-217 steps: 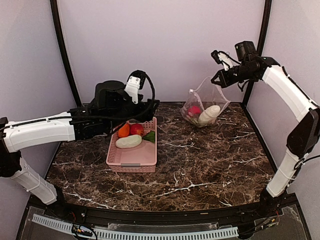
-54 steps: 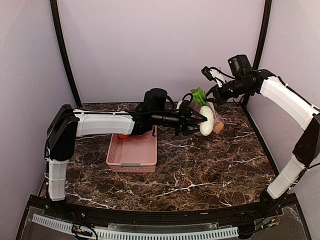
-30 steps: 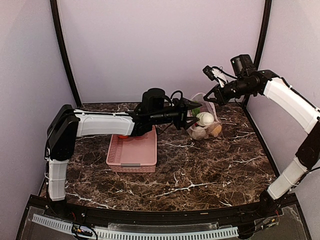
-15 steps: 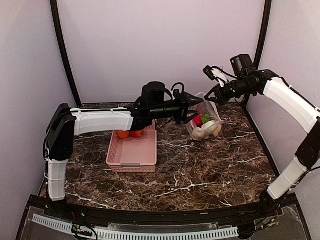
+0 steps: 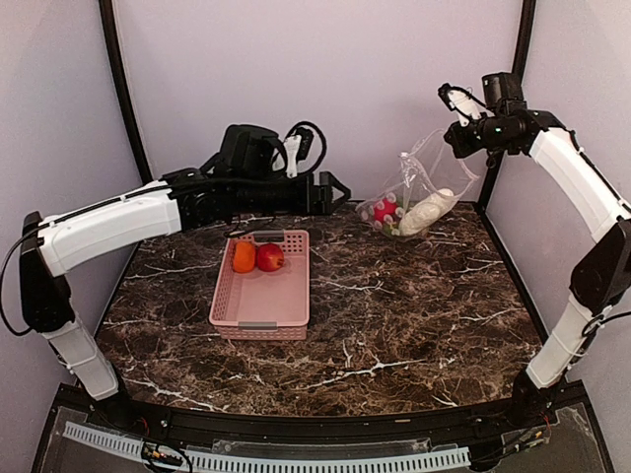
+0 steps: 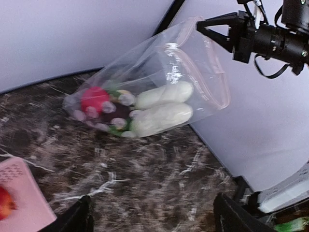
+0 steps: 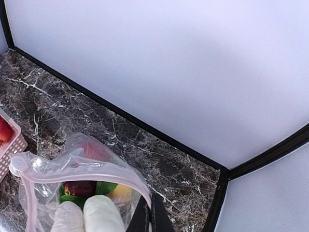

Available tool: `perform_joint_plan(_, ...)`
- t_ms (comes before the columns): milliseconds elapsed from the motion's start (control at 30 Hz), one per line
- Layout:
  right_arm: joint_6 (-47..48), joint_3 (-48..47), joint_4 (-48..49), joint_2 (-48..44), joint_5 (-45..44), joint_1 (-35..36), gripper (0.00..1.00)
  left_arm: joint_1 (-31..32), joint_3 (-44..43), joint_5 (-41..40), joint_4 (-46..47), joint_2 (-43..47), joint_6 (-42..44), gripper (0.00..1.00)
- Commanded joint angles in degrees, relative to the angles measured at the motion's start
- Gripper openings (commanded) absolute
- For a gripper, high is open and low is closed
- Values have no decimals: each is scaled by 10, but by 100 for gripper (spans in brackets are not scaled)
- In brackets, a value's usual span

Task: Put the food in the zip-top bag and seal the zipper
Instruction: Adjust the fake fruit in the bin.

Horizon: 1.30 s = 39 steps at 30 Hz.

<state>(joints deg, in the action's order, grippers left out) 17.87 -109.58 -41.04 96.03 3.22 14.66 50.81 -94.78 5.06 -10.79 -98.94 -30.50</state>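
Hanging from the right gripper (image 5: 455, 138), the zip-top bag (image 5: 419, 187) is tilting over the marble surface (image 5: 414, 315), to the right of and behind the pink basket (image 5: 260, 321). Whether its low end is touching the surface cannot be told. The right jaws are pinching the bag's mouth edge at the zipper (image 7: 82, 177), and the mouth is gaping open. Inside the bag, two white pieces (image 6: 161, 116), a red piece (image 6: 93, 98), a dark purple piece (image 7: 79, 187) and green leaves (image 7: 103, 187) are lying bunched together. An orange piece (image 5: 244, 256) and a red fruit (image 5: 270, 257) are sitting side by side at the basket's far end. The left gripper (image 5: 333, 188) is hovering just beyond the basket's far right corner, its jaws spread wide.
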Motion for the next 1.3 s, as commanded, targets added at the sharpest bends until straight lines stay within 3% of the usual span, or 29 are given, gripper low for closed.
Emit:
perform_joint_plan(0,-10,32,33,-22,31,27,0,-25,139,-220,-40,113,149,93)
perform_joint_plan(100,-25,107,36,-35,84,58,0,-52,230,-213,-6,162,121,96)
perform_joint_plan(200,-45,184,37,-39,141,61,0,-76,258,-209,-18,189,110,95)
perform_joint_plan(333,-47,212,38,-49,167,62,0,-83,264,-218,-68,191,131,93)
perform_joint_plan(500,-47,217,41,-62,183,62,0,-91,249,-259,-143,165,122,87)
perform_joint_plan(933,-53,338,145,-143,224,35,0,-134,158,-199,-251,69,77,83)
perform_joint_plan(1267,-69,368,160,-163,261,3,0,-142,98,-237,-290,-8,102,78)
